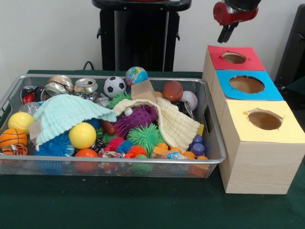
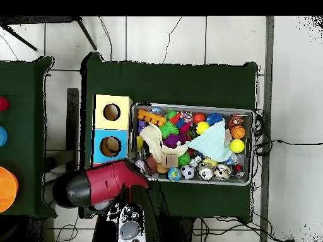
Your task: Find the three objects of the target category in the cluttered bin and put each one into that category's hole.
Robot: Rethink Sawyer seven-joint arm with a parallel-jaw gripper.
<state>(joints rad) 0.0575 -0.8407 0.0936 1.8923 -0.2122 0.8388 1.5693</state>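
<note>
Green-clothed desk [image 1: 143, 200] carries the silver wire-mesh bin [image 1: 209, 160]; we judge its balls light, graspable; tool [image 1: 226, 32] state unclear.

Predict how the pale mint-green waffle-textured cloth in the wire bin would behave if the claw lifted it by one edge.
The pale mint-green waffle-textured cloth drapes over the toys beneath it, so it is probably floppy and would hang rather than hold shape. It looks thin, so likely light. Lying beside a yellow smooth ball, it may drag or uncover neighbours in the silver wire-mesh bin.

Pincer [image 1: 226, 34] aloft, tips down.
</note>
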